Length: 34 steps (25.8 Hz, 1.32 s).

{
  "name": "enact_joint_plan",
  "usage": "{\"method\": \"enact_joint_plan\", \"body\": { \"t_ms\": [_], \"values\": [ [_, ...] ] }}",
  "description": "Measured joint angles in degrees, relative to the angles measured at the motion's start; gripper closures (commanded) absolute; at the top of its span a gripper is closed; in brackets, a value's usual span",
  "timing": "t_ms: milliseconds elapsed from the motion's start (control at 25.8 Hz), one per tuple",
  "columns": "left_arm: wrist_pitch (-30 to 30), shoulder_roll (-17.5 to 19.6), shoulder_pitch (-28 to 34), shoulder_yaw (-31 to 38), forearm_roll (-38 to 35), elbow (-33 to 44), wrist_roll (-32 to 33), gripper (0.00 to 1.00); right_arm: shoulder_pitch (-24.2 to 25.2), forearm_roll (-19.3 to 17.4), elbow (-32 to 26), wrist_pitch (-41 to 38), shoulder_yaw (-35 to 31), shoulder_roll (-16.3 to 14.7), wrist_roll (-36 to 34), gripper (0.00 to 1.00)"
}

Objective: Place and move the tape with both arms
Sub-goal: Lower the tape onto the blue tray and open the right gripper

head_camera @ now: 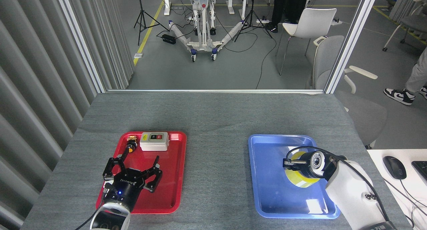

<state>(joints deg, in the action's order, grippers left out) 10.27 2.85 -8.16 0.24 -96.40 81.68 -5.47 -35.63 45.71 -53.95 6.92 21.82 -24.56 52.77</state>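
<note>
On the grey worktop sit two trays: a red tray on the left and a blue tray on the right, well apart.

The left gripper hovers over the near half of the red tray with its fingers spread wide and nothing between them; a small blue light shows on its black body. Its wrist hides the near left corner of the tray, and the arm behind it is cut off by the near edge of the view.

At the far end of the red tray lie a white switch box with one black and one red button, and just to its left a small black push button with a yellow cap. The left gripper's far fingertip lines up with that push button in the view; whether they touch cannot be told.

The tape is over the right-hand part of the blue tray, tilted, with only its yellow band showing. The right gripper is seen nearly end-on and covers the roll's upper part and core. It appears to hold the tape, though its fingers are mostly hidden behind the wrist and a looping black cable. Whether the roll rests on the tray floor or hangs above it cannot be told.
</note>
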Motion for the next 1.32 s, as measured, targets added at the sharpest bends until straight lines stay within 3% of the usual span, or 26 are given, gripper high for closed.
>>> {"method": "enact_joint_plan", "body": {
  "t_ms": [348,658,1006,1316],
  "values": [
    [3.6,0.48,-0.31,-1.96,1.82,-2.01,0.3,0.0,-1.73,-0.01,3.25,0.75,0.45,2.74,-0.08,0.8],
    [6.15,0.77,-0.52,-2.42,9.44,-1.94,-0.2,0.0,-1.98,0.42,4.18,1.41,0.51,4.42,-0.83,0.72],
    [-4.03,0.5,-0.34,-2.38,10.67,-3.55,-0.4,0.0,-1.65,0.94,4.38,2.01,0.65,4.47,-2.68,0.71],
    [-4.57,0.74,2.24,1.89,12.7,-3.55,-1.06,0.0,-0.81,1.01,4.31,2.06,0.68,4.24,-4.05,0.56]
  ]
}}
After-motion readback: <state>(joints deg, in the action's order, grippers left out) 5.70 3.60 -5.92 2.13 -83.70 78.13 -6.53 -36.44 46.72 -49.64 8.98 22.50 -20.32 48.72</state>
